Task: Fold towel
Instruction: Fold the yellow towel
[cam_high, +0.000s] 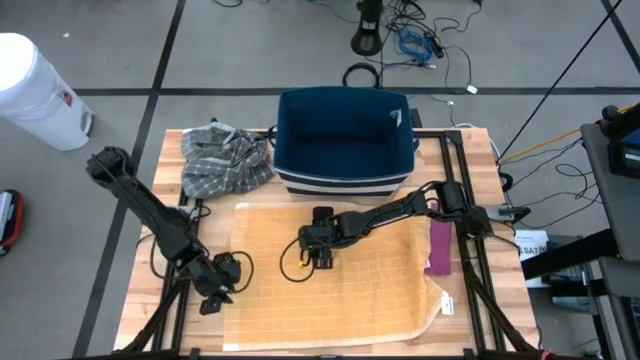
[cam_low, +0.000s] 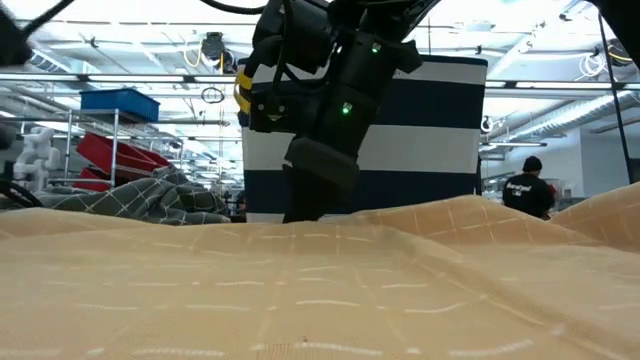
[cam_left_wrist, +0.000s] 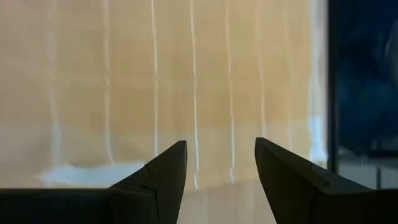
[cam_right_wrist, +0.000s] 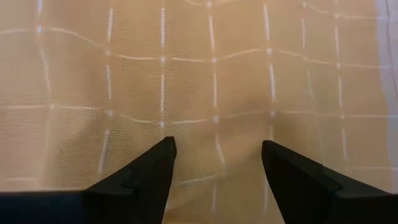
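A tan waffle-weave towel with thin pale grid lines lies spread over the middle and front of the slatted wooden table, mostly flat, with a rumpled, turned-under corner toward the table's front right corner. Behind it, at the back edge, stands a dark navy fabric bin with white stripes, and a crumpled grey plaid cloth sits near the back left corner. The right gripper hangs over the towel's middle, its jaws apart and holding nothing; its wrist view shows the two dark fingers spread just above the weave. The left gripper sits low at the towel's left edge, near the table's front left, jaws likewise apart and empty, with the cloth's edge right ahead of its fingertips in its wrist view. The step in hand looks like taking a first hold for the fold. To do it well, each gripper should probably pinch a single layer right at an edge or corner, not the middle, where a pinch would only bunch the cloth. The left seems better placed; the right would likely need to go to an edge. Lifting both together and evenly should keep the fold line straight, and the rumpled front right corner may want smoothing first.
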